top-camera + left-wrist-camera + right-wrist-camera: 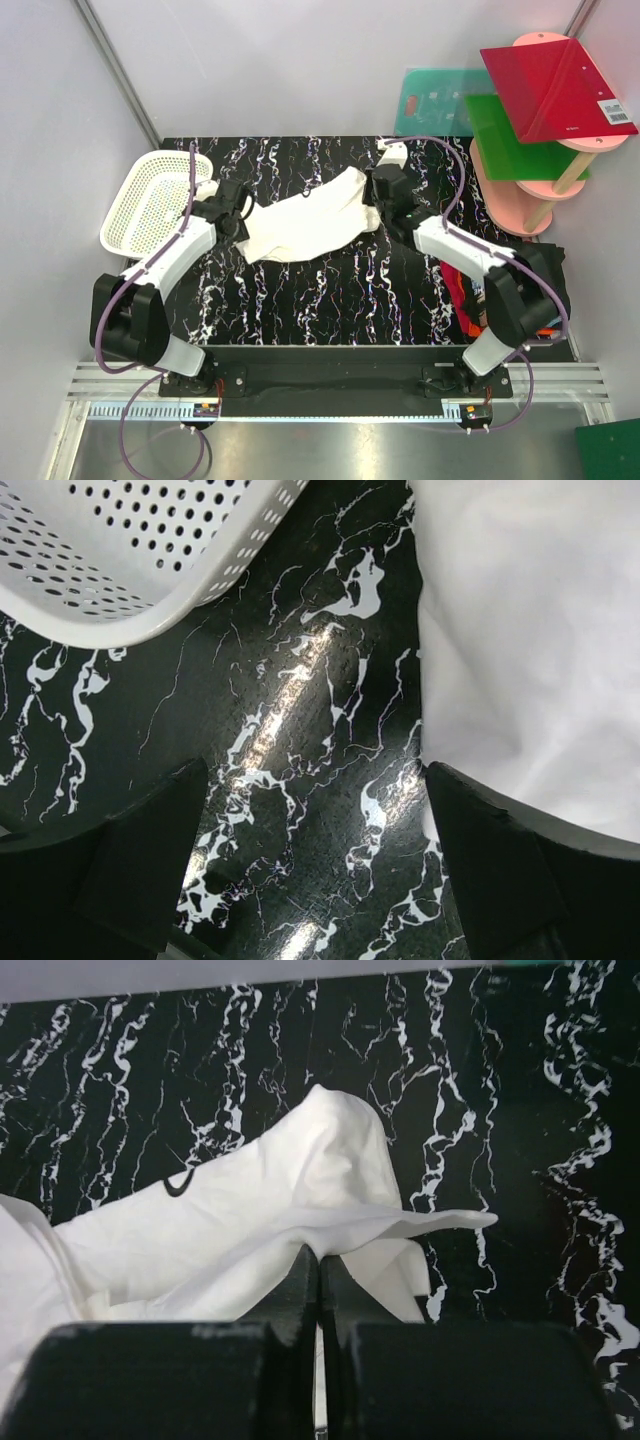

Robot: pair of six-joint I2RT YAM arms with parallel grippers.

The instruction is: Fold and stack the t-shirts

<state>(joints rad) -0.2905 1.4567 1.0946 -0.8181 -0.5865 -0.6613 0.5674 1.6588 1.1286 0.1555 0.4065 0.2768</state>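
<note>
While the right gripper point(319, 1260) pinches shut on a fold of the crumpled white cloth t-shirt point(305, 225) at mid-frame, the left gripper point(315, 830) gapes wide and empty beside its left edge; it should take that edge squarely before both spread it.

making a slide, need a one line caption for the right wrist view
Right gripper shut on a fold of the white t-shirt, lying crumpled on the black marbled table.
</note>
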